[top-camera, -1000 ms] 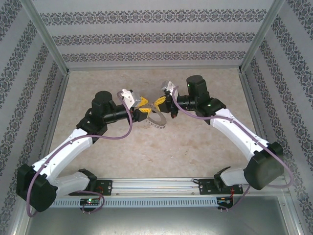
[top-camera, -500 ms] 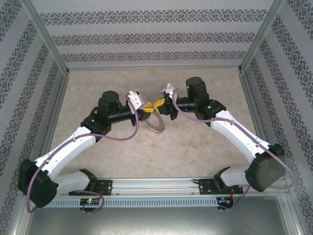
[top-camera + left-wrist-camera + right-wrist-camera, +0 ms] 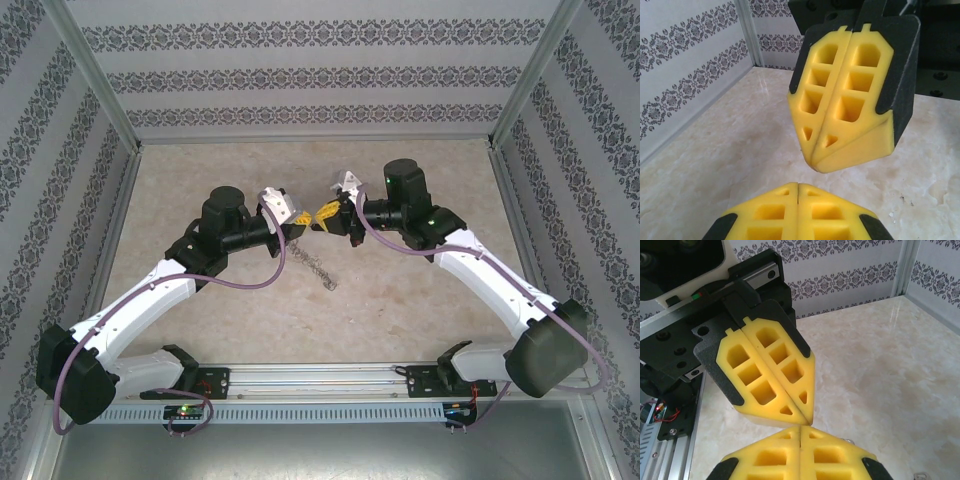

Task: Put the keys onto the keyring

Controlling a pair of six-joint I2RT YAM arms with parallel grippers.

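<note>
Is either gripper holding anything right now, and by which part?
Nothing visible: the left gripper and right gripper are shut empty, tip to tip; the keys are outside both jaws.

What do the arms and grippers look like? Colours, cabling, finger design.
Both arms match: white link shells, black joint housings and a purple cable looping alongside. A small green light sits on the left wrist. The left gripper and right gripper have yellow wedge-shaped fingers moulded with square pockets, backed by black shells.

No readable text, label or number appears on anything.
</note>
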